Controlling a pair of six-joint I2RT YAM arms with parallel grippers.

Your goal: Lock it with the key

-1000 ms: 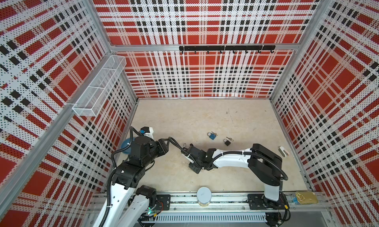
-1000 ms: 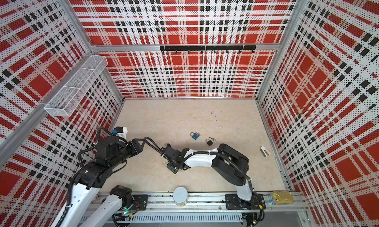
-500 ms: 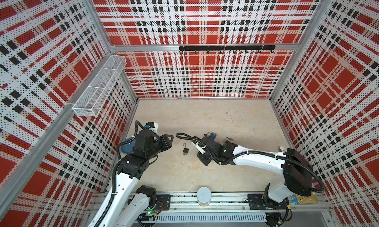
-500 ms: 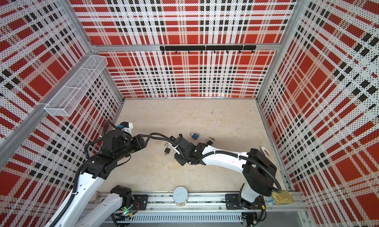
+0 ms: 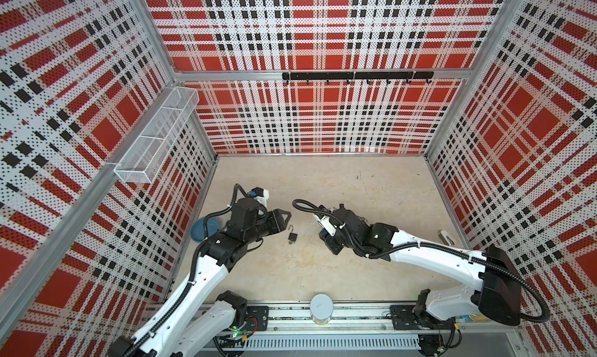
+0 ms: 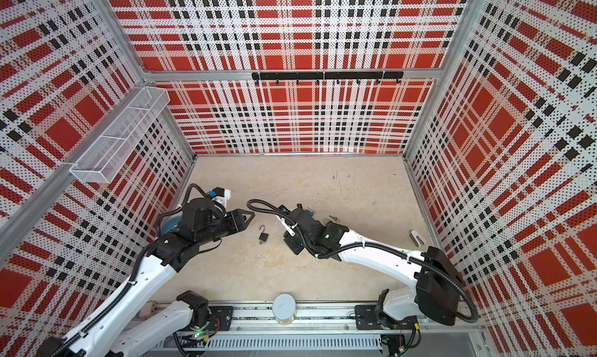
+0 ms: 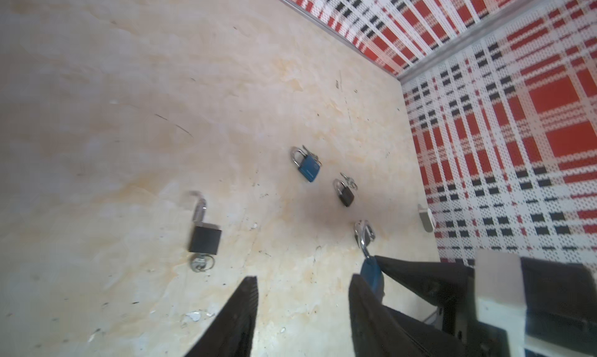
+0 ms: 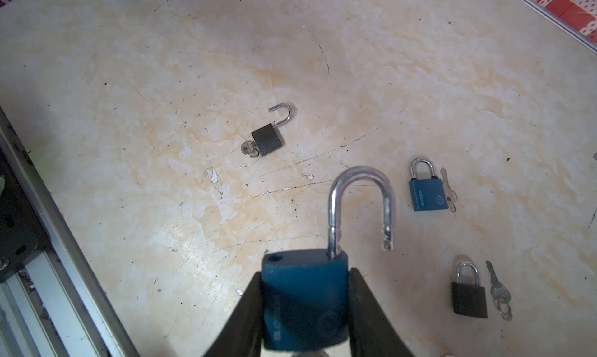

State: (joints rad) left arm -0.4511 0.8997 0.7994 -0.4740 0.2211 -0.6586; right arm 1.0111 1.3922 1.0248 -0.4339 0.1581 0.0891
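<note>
Metal, dense and slick I reckon, is my load: my right gripper (image 8: 305, 274) pinches the blue padlock (image 8: 305, 300) by its flat body, shackle open, above mid-table, while my left gripper (image 7: 302, 278) gapes empty nearby.

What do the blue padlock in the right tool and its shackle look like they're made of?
The blue padlock: probably metal under matte blue paint; embossed lettering, dull even sheen. Its shackle: polished steel or chrome plating, judging by bright mirror-like highlights.
</note>
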